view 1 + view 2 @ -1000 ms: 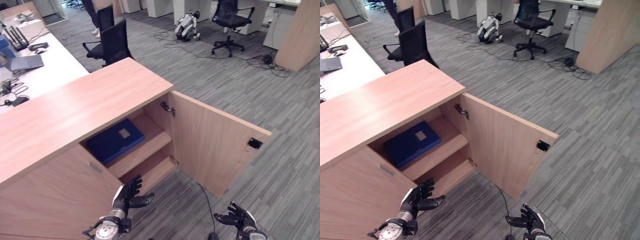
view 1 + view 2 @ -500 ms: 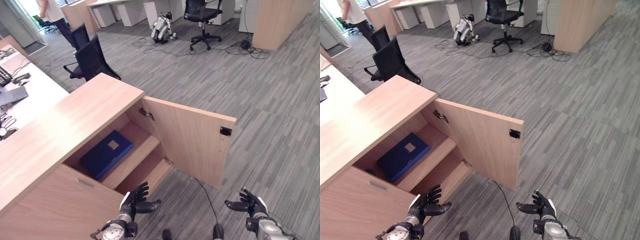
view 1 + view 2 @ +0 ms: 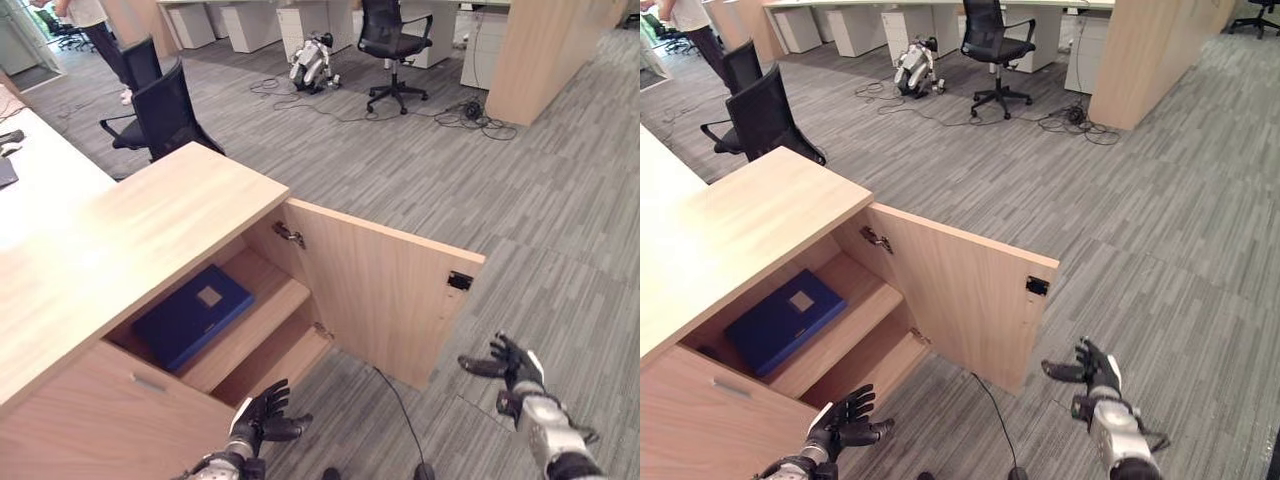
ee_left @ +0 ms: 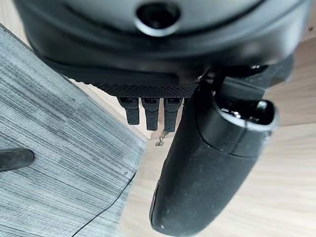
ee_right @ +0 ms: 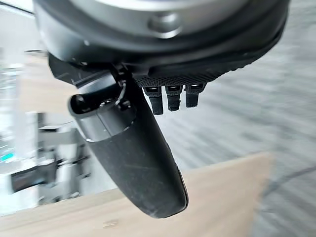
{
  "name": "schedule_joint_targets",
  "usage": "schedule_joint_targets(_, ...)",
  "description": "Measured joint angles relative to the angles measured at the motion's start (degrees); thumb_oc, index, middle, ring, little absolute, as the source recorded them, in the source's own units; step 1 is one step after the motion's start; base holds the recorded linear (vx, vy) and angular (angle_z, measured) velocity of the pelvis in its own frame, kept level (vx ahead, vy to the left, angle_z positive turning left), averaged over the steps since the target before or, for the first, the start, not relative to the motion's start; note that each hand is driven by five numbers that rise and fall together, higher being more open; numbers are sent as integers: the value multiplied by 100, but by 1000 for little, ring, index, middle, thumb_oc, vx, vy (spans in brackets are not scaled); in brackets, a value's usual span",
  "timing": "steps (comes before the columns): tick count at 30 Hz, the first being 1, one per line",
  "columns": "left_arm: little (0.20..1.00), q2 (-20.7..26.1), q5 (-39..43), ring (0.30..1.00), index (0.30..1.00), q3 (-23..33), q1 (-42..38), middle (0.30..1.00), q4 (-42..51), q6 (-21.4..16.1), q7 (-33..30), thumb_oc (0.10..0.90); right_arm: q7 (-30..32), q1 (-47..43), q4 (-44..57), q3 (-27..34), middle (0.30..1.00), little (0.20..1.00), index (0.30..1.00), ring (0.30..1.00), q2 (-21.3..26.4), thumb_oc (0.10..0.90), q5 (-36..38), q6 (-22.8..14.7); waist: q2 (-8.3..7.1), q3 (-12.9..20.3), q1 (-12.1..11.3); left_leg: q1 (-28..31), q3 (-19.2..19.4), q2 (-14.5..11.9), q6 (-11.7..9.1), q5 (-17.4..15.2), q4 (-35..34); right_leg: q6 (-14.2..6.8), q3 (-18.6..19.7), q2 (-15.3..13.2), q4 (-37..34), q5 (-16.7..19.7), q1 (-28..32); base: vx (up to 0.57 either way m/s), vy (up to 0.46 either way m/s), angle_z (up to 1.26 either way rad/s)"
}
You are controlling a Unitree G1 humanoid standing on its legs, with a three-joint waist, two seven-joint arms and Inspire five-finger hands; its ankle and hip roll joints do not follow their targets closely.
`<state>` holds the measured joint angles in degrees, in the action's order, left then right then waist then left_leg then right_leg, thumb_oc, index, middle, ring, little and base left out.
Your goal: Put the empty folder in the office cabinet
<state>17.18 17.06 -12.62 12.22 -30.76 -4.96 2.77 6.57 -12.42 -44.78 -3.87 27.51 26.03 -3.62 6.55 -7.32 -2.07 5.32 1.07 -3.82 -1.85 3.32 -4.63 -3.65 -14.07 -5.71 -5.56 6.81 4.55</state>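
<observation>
A blue folder with a pale label lies flat on the upper shelf of the wooden office cabinet. The cabinet's right door stands wide open toward the carpet. My left hand hovers low in front of the lower shelf, fingers spread and holding nothing. To the right of the door's free edge, my right hand is raised over the carpet, open and empty. The left hand faces the cabinet wood up close, and the right hand faces the door's free edge.
Grey carpet spreads to the right of the open door. Two black office chairs stand behind the cabinet beside a white desk. Farther back are another chair, a small robot on the floor, loose cables and a person.
The camera has shifted. My right hand rose and moved out to the right, beyond the door's edge. The left hand stays low before the shelves.
</observation>
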Motion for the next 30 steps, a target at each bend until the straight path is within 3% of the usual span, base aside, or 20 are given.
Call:
schedule_joint_targets(8, 900, -2, 0, 900, 900, 18, 70, 900, -11, 1, 35, 800, -38, -181, 538, -537, 900, 900, 900, 900, 91, 800, 1, 10, -61, 4, -168, -21, -7, -9, -32, 16, -26, -30, -42, 30, 1, -26, 13, -5, 6, 0)
schedule_joint_targets(12, 900, 3, -5, 900, 900, 118, 124, 900, -17, 1, 28, 800, 26, -177, 880, -710, 900, 900, 900, 900, -233, 800, 3, 32, -255, 91, -284, -35, -73, -32, -24, 4, -25, -6, -41, 32, 2, -23, 16, -11, 7, 4)
schedule_joint_targets(16, 900, 3, -20, 900, 900, 143, 216, 900, -22, 1, 19, 800, 5, -146, 877, -733, 900, 900, 900, 900, -291, 800, 6, 40, -332, 116, -268, -52, -117, -26, -23, 11, -26, 1, -45, 28, 2, -18, 14, -5, 2, 2)
schedule_joint_targets(23, 900, 1, -62, 900, 900, 199, 303, 900, -30, 2, -4, 800, -1, -72, 921, -873, 900, 900, 900, 900, -306, 800, 5, 40, -329, 122, -280, -62, -188, -48, -47, 38, -26, 12, -88, 70, 2, -17, 45, -23, -14, 5)
schedule_joint_targets(29, 900, -27, -182, 900, 900, 375, 383, 900, -83, -3, -7, 800, -5, 661, 1720, -877, 900, 900, 900, 900, -228, 800, -8, 34, -313, 135, -274, -209, -493, -95, -99, 101, -26, 87, -392, 129, 2, -70, 64, -68, -30, 23)
schedule_joint_targets(30, 900, -29, -180, 900, 900, 406, 419, 900, -89, -15, -30, 800, -7, 795, 1806, -874, 900, 900, 900, 900, -226, 800, -16, -49, -253, 111, -283, -274, -578, -101, -193, 208, -22, 95, -447, 173, 4, -72, 33, -236, 26, 41)
